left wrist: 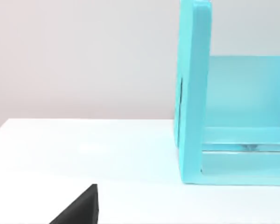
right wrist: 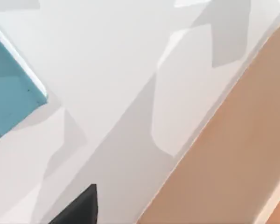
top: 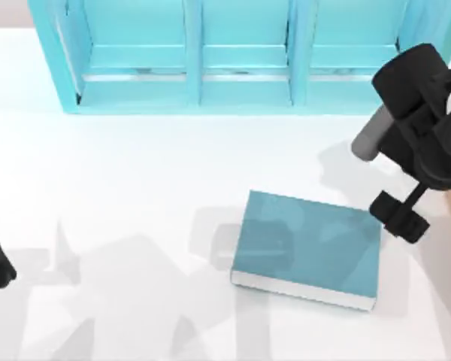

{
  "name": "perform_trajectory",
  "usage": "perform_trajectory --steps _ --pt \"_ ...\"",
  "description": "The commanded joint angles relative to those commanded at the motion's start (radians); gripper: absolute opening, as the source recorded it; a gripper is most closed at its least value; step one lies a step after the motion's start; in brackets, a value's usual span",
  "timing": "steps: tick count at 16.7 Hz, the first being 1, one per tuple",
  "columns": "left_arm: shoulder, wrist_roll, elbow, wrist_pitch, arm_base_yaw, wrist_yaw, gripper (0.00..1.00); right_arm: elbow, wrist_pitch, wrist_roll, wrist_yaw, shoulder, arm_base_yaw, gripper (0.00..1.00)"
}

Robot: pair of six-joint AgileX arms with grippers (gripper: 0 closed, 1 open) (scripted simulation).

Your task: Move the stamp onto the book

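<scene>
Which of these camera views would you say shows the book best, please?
The top view: the whole book lies flat on the table, teal cover up, white page edge along its near side. The right wrist view catches just one corner of it. The left wrist view faces the blue shelf instead.

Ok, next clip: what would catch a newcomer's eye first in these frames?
Probably the light-blue shelf unit spanning the back of the white table, then the teal-blue book lying flat right of centre. The right arm's gripper hangs just off the book's right edge, while the left arm sits parked at the table's left edge. In the right wrist view, a large orange-tan box lies across the table from the book's corner.
</scene>
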Motion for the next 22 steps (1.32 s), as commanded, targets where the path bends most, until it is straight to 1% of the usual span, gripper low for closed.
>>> perform_trajectory --steps 3,6,8,10,13,19,22 --pt "0.000 0.000 0.000 0.000 0.000 0.000 1.00 0.169 -0.202 0.047 -0.163 0.056 -0.262 1.00" --pt "0.000 0.000 0.000 0.000 0.000 0.000 1.00 0.311 -0.379 0.085 -0.299 0.110 -0.486 1.00" --pt "0.000 0.000 0.000 0.000 0.000 0.000 1.00 0.385 -0.475 0.104 -0.370 0.142 -0.604 1.00" --pt "0.000 0.000 0.000 0.000 0.000 0.000 1.00 0.437 -0.546 0.118 -0.421 0.168 -0.691 1.00" --pt "0.000 0.000 0.000 0.000 0.000 0.000 1.00 0.472 -0.595 0.128 -0.456 0.187 -0.751 1.00" --pt "0.000 0.000 0.000 0.000 0.000 0.000 1.00 0.467 -0.590 0.127 -0.454 0.184 -0.748 1.00" --pt "0.000 0.000 0.000 0.000 0.000 0.000 1.00 0.415 -0.527 0.129 -0.456 0.203 -0.750 1.00"
